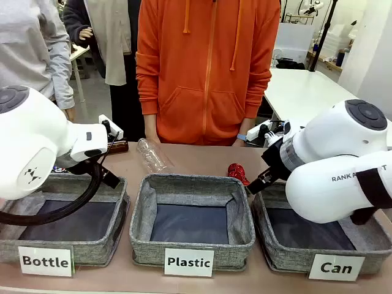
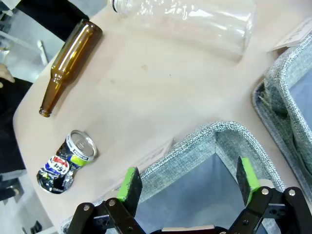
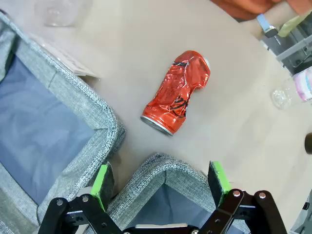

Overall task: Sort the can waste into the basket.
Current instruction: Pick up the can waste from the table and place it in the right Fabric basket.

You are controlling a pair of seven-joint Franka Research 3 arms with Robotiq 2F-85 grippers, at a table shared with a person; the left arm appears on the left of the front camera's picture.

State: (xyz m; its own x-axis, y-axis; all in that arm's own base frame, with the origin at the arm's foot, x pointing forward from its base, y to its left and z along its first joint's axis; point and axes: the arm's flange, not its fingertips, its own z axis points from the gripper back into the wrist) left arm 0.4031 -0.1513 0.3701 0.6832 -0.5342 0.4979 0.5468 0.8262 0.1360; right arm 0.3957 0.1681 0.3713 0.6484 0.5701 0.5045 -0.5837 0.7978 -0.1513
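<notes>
Three grey baskets stand in a row along the near edge of the table (image 1: 199,159): Bottle basket (image 1: 92,252) on the left, Plastic basket (image 1: 144,250) in the middle, Can basket (image 1: 282,256) on the right. Each shows its dark lining wherever its floor is in view; the arms hide part of the Bottle and Can floors.

Two cans lie on the table, both outside the baskets. The red can (image 3: 178,92), crushed, lies on its side just beyond the far corners of the Plastic and Can baskets, near the gap between them and touching neither. The dark can (image 2: 66,163), crushed, with blue, red and white print and a silver end, lies beyond the Bottle basket's far rim, near the table's edge.

One brown bottle (image 2: 68,66) lies on its side past the dark can. There are two clear bottles: the first clear bottle (image 2: 190,22) lies behind the gap between the Bottle and Plastic baskets, and the second clear bottle (image 3: 292,90) lies far out past the red can.

The left gripper (image 2: 187,178) hangs over the Bottle basket's far corner, jaws wide, nothing between its green pads. The right gripper (image 3: 161,178) hangs over the Can basket's far corner, jaws wide and holding nothing, with the red can just ahead of its fingers.

A person (image 1: 208,67) in an orange hoodie stands at the far side
</notes>
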